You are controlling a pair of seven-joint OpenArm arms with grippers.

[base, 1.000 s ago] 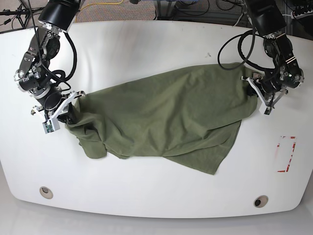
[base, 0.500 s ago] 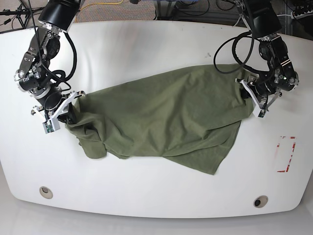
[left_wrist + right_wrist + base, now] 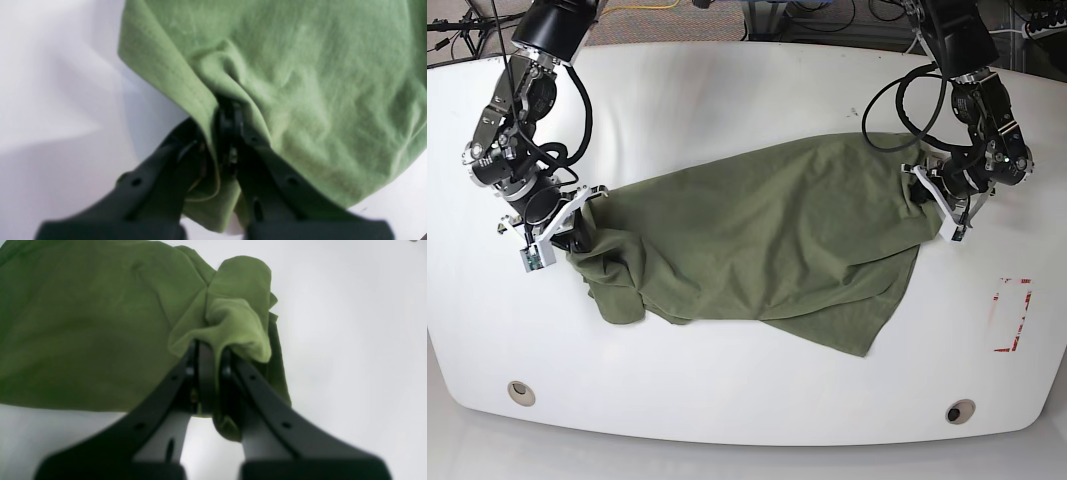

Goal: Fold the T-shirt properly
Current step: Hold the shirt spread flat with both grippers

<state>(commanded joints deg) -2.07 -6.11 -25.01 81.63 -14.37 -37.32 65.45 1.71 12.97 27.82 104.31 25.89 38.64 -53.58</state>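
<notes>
T-shirt spread, both hands' pinches close-up

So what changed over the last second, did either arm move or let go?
The right end effector slid inward across the table, bunching the T-shirt edge it grips. The left end effector shifted only slightly. Neither let go; the shirt's lower folds stayed as they were.
</notes>
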